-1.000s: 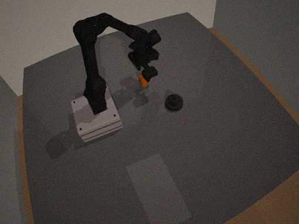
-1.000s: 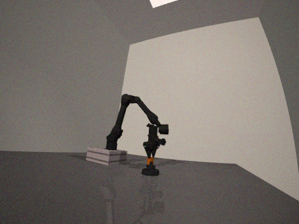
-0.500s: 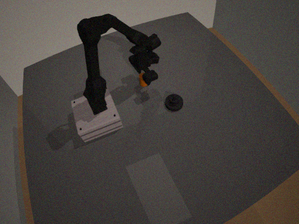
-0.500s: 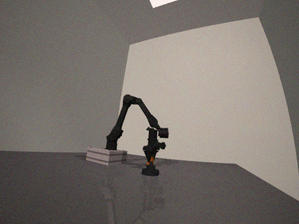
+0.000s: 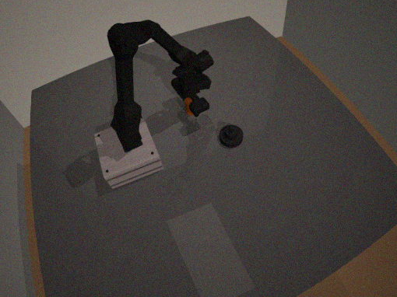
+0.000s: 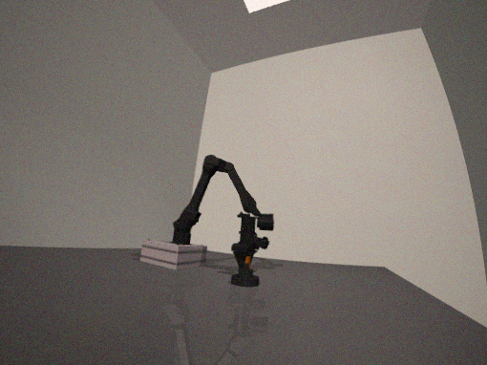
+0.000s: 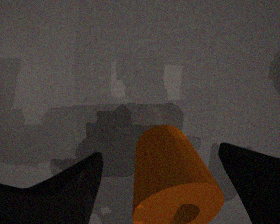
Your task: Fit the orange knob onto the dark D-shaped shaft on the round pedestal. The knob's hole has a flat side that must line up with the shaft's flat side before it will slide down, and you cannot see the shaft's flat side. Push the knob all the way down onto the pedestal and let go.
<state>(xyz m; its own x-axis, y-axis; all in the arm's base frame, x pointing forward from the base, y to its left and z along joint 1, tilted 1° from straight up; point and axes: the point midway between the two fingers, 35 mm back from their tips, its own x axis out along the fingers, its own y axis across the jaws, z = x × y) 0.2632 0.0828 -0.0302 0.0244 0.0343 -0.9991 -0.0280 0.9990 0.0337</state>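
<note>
The orange knob (image 5: 188,101) (image 6: 248,262) (image 7: 165,167) stands upright on the table, apart from the pedestal, its hole facing up in the wrist view. My gripper (image 5: 191,103) (image 6: 244,265) (image 7: 163,155) is open and lowered around the knob, one finger on each side. In the wrist view gaps show between the knob and both fingers, and the knob is nearer the right finger. The fingers partly hide the knob in the top and exterior views. The round dark pedestal (image 5: 231,144) (image 6: 244,282) stands nearby, its short shaft (image 5: 230,129) pointing up, bare. The shaft's flat side cannot be made out.
The arm's pale base block (image 5: 132,160) (image 6: 158,254) stands to the left of the knob and pedestal in the top and exterior views. A pale rectangular patch (image 5: 210,248) shows on the grey table (image 5: 311,174) in the top view. Arm shadows lie around the knob.
</note>
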